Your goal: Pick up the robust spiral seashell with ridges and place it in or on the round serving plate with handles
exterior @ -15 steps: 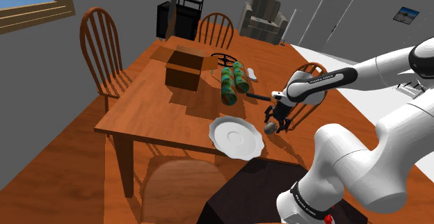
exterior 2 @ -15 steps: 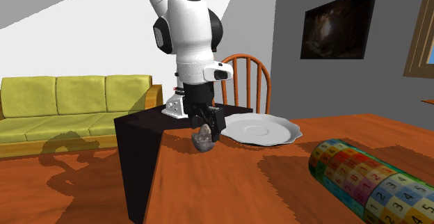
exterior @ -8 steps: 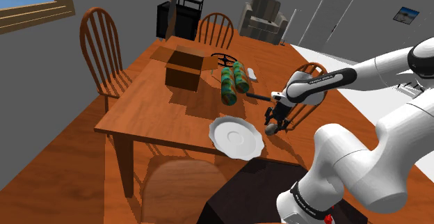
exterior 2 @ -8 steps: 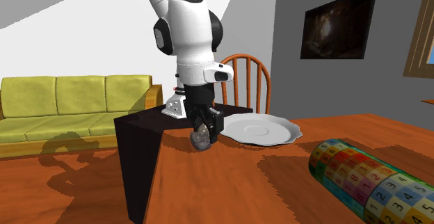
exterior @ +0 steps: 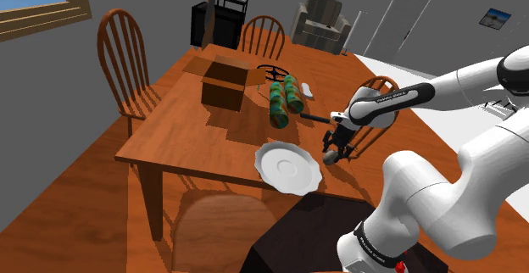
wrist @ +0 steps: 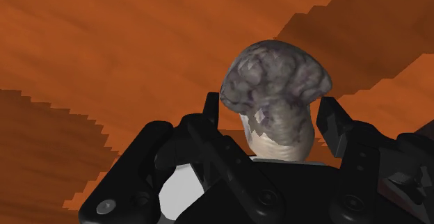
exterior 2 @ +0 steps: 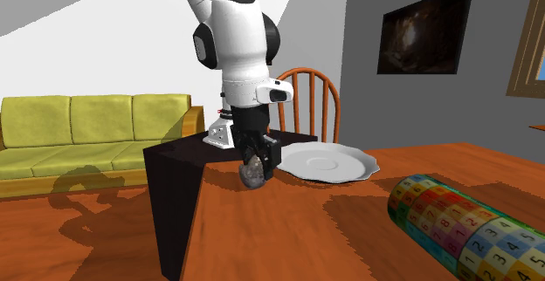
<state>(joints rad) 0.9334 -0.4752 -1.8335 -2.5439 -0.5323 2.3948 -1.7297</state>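
Two fingers point(wrist: 334, 122) of the gripper point(exterior: 333, 151) pinch the grey ridged seashell point(wrist: 275, 90) by its wide part — seemingly just clear of the table point(exterior: 195, 119), right of centre in the shoulder view — probably so it can swing across onto the white plate point(exterior: 288, 168) just beside it.

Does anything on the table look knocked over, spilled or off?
Nothing stands out. The shell is clasped in the tool over the table, and the plate lies flat beside it.

Wooden table point(exterior: 182, 127): white plate point(exterior: 289, 166) at near edge; open box point(exterior: 225, 83) farther back; two patterned rolls point(exterior: 284, 100) beside box; black wire ring point(exterior: 273, 72) behind rolls.
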